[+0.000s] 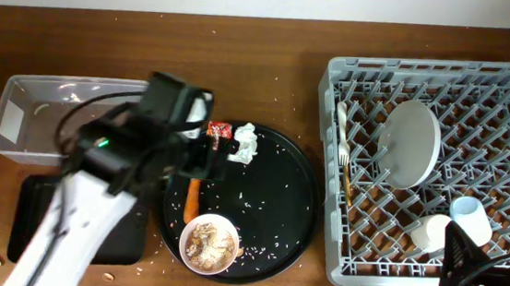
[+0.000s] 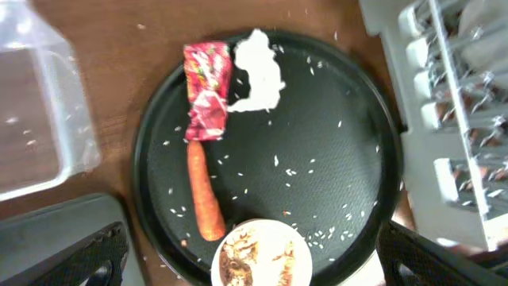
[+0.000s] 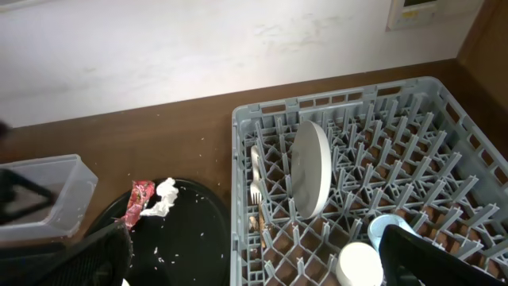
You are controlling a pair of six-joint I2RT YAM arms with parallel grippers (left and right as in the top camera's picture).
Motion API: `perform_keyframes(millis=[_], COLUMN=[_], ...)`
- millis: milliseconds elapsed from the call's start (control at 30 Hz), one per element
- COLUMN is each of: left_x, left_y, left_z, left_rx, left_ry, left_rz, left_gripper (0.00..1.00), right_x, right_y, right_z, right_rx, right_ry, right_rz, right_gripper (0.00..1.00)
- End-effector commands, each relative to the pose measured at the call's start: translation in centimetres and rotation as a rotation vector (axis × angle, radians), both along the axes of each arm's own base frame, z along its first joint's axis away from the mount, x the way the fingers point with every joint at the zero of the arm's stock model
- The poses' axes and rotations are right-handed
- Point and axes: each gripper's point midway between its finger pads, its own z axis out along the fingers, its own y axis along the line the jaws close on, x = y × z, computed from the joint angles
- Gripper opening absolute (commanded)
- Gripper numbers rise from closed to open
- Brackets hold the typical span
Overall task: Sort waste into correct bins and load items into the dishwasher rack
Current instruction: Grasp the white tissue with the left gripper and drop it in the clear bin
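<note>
Two grippers: left gripper (image 2: 251, 253) and right gripper (image 3: 255, 260), each with fingers spread wide, holding and touching nothing.
Left gripper's place: above the round black tray (image 2: 341, 159).
Waste: red snack wrapper (image 2: 208, 91) touching the white tissue (image 2: 258, 71), carrot stick (image 2: 205, 195) at the wrapper's end, all on the tray.
Bowl (image 2: 258, 254): brown scraps inside.
Dishwasher rack (image 3: 333, 99): plate (image 3: 309, 171) upright.
Writing: wrapper print unreadable.

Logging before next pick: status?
Left gripper open above round tray. Right gripper open, near rack. Wrapper, tissue, carrot, bowl of scraps on tray, unsorted. Nothing blocking them.
</note>
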Motion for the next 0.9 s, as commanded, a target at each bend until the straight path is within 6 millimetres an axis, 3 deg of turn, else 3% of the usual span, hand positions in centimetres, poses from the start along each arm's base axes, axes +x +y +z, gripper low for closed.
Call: perform_keyframes(millis=[0, 100, 133, 300, 367, 400, 467, 533, 567, 633, 733, 867], left_x=[2.7, 4.5, 5.1, 8.6, 9.3, 9.4, 9.5, 9.5, 9.5, 9.6, 9.4, 9.1], left_y=[-3.3, -6.3, -6.8, -7.2, -7.0, -7.0, -7.0, -7.1, -7.5, -7.6, -7.3, -4.1], left_z=[-4.7, -9.4, -11.0, -19.9, -22.4, -23.7, -25.1, -25.1, -24.3, -22.5, -18.4, -11.7], left_rx=[0.114, 0.168, 0.194, 0.342, 0.382, 0.395, 0.403, 0.399, 0.379, 0.371, 0.356, 0.341], left_ry=[0.049, 0.089, 0.098, 0.128, 0.135, 0.145, 0.157, 0.159, 0.159, 0.146, 0.122, 0.067], left_rz=[-0.057, -0.122, -0.13, -0.102, -0.096, -0.112, -0.115, -0.116, -0.12, -0.118, -0.113, -0.018], left_gripper=[0.95, 0.9, 0.84, 0.81, 0.81, 0.77, 0.6, 0.12, 0.07, 0.01, 0.0, 0.0], right_x=[-0.1, -0.1, -0.1, -0.1, -0.1, -0.1, -0.1, -0.1, -0.1, -0.1, -0.1, -0.1], right_y=[0.1, 0.1, 0.1, 0.1, 0.1, 0.1, 0.1, 0.1, 0.1, 0.1, 0.1, 0.1], right_z=[-0.1, -0.1, -0.1, -0.1, -0.1, -0.1, -0.1, -0.1, -0.1, -0.1, -0.1, -0.1], right_rx=[-0.005, -0.005, -0.005, -0.005, -0.005, -0.005, -0.005, -0.005, -0.005, -0.005, -0.005, -0.005], right_ry=[-0.001, -0.001, -0.001, -0.001, -0.001, -0.001, -0.001, -0.001, -0.001, -0.001, -0.001, -0.001], right_rz=[0.007, 0.007, 0.007, 0.007, 0.007, 0.007, 0.007, 0.007, 0.007, 0.007, 0.007, 0.007], right_gripper=[0.99, 0.99, 0.99, 0.99, 0.99, 0.99, 0.99, 0.99, 0.99, 0.99, 0.99, 0.99])
